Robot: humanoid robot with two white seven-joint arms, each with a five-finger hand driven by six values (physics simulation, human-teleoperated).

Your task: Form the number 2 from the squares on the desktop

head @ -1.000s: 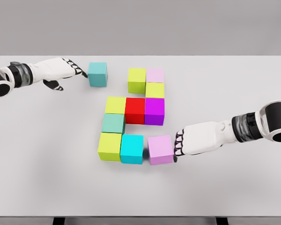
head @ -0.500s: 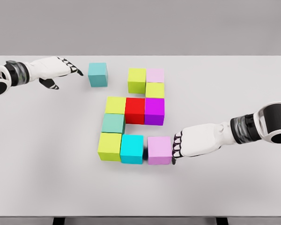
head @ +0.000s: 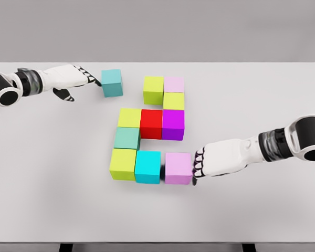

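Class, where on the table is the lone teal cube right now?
In the head view, the teal cube sits at the far left of the table, apart from the yellow-green cube to its right, with the left hand at its left side.

You see left hand (head: pixel 73 80) fingertips touching teal cube (head: pixel 112 83) at 11 o'clock; right hand (head: pixel 210 160) against lilac cube (head: pixel 178 168) at 5 o'clock, fingers extended.
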